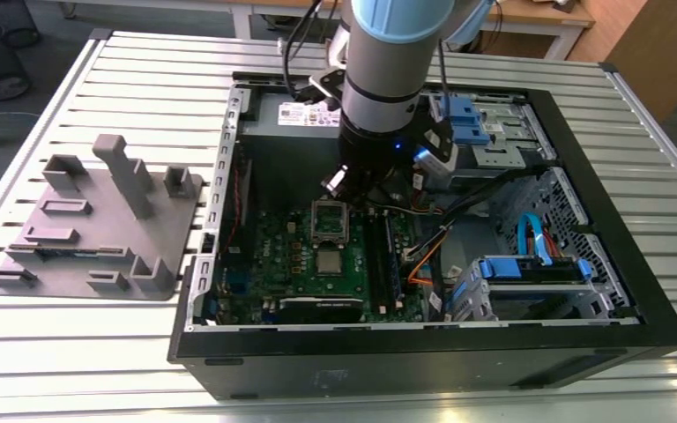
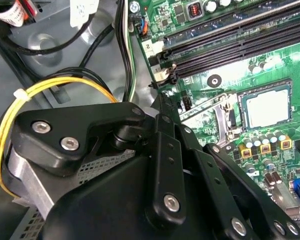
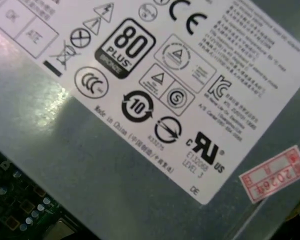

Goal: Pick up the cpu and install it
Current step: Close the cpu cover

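Cpu (image 2: 265, 105) sits flat in its socket on the green motherboard (image 2: 225, 75), w/ the socket frame (image 1: 331, 220) hinged open just behind it. Pincer (image 1: 356, 189) hangs just above that frame, apart from the cpu; its jaws are shut on nothing. Grey tray (image 1: 85, 225) lies on the desk (image 1: 68, 352), well off from the motherboard.

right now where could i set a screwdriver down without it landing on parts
Bare slatted table runs behind the grey plastic tray, and more along the front edge before the computer case. Inside the case it is crowded: the arm's hand hangs over the green motherboard, with cables and drive cages toward the exterior view's right.
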`<state>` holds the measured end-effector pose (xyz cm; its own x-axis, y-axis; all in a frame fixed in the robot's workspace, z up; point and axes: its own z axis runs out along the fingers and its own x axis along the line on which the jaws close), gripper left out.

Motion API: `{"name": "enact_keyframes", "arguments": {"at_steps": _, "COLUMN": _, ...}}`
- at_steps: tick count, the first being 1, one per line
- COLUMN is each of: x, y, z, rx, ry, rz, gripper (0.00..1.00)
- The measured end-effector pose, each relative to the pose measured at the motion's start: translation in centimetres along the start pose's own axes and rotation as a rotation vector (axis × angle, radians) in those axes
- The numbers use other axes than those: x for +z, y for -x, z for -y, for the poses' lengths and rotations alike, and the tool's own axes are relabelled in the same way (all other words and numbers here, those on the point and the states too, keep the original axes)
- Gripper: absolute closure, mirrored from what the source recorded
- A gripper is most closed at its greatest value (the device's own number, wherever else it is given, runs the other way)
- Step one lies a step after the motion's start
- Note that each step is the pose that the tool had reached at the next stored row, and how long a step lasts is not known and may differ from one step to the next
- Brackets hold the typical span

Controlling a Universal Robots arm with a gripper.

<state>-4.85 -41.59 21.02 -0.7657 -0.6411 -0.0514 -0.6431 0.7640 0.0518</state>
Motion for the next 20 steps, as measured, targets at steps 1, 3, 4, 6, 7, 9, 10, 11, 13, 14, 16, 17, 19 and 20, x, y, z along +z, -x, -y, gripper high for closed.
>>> {"name": "enact_keyframes", "arguments": {"at_steps": 1, "x": 0.00, "y": -0.07, "z": -0.06, "rx": 0.000, "ry": -0.0004, "rz": 0.0004, "gripper": 0.89}}
{"name": "enact_keyframes", "arguments": {"at_steps": 3, "x": 0.00, "y": -0.20, "z": -0.16, "rx": 0.000, "ry": -0.0007, "rz": 0.0010, "gripper": 0.89}}
{"name": "enact_keyframes", "arguments": {"at_steps": 4, "x": 0.00, "y": -0.25, "z": -0.20, "rx": 0.000, "ry": -0.0009, "rz": 0.0013, "gripper": 0.89}}
{"name": "enact_keyframes", "arguments": {"at_steps": 6, "x": -0.02, "y": -0.28, "z": -0.20, "rx": 0.000, "ry": -0.0010, "rz": 0.0012, "gripper": 0.89}}
{"name": "enact_keyframes", "arguments": {"at_steps": 7, "x": -0.05, "y": -0.29, "z": -0.20, "rx": 0.000, "ry": -0.0011, "rz": 0.0012, "gripper": 0.89}}
{"name": "enact_keyframes", "arguments": {"at_steps": 9, "x": -0.15, "y": -0.31, "z": -0.19, "rx": 0.000, "ry": -0.0011, "rz": 0.0012, "gripper": 0.89}}
{"name": "enact_keyframes", "arguments": {"at_steps": 10, "x": -0.20, "y": -0.32, "z": -0.18, "rx": 0.000, "ry": -0.0011, "rz": 0.0012, "gripper": 0.89}}
{"name": "enact_keyframes", "arguments": {"at_steps": 11, "x": -0.26, "y": -0.32, "z": -0.18, "rx": 0.000, "ry": -0.0011, "rz": 0.0012, "gripper": 0.89}}
{"name": "enact_keyframes", "arguments": {"at_steps": 13, "x": -0.36, "y": -0.33, "z": -0.17, "rx": 0.000, "ry": -0.0011, "rz": 0.0013, "gripper": 0.89}}
{"name": "enact_keyframes", "arguments": {"at_steps": 14, "x": -0.43, "y": -0.34, "z": -0.17, "rx": 0.000, "ry": -0.0012, "rz": 0.0014, "gripper": 0.89}}
{"name": "enact_keyframes", "arguments": {"at_steps": 16, "x": -0.56, "y": -0.35, "z": -0.17, "rx": 0.000, "ry": -0.0015, "rz": 0.0018, "gripper": 0.89}}
{"name": "enact_keyframes", "arguments": {"at_steps": 17, "x": -0.63, "y": -0.37, "z": -0.17, "rx": 0.000, "ry": -0.0018, "rz": 0.0021, "gripper": 0.89}}
{"name": "enact_keyframes", "arguments": {"at_steps": 19, "x": -0.77, "y": -0.41, "z": -0.19, "rx": 0.000, "ry": -0.0025, "rz": 0.0030, "gripper": 0.89}}
{"name": "enact_keyframes", "arguments": {"at_steps": 20, "x": -0.84, "y": -0.43, "z": -0.20, "rx": 0.000, "ry": -0.0029, "rz": 0.0035, "gripper": 0.89}}
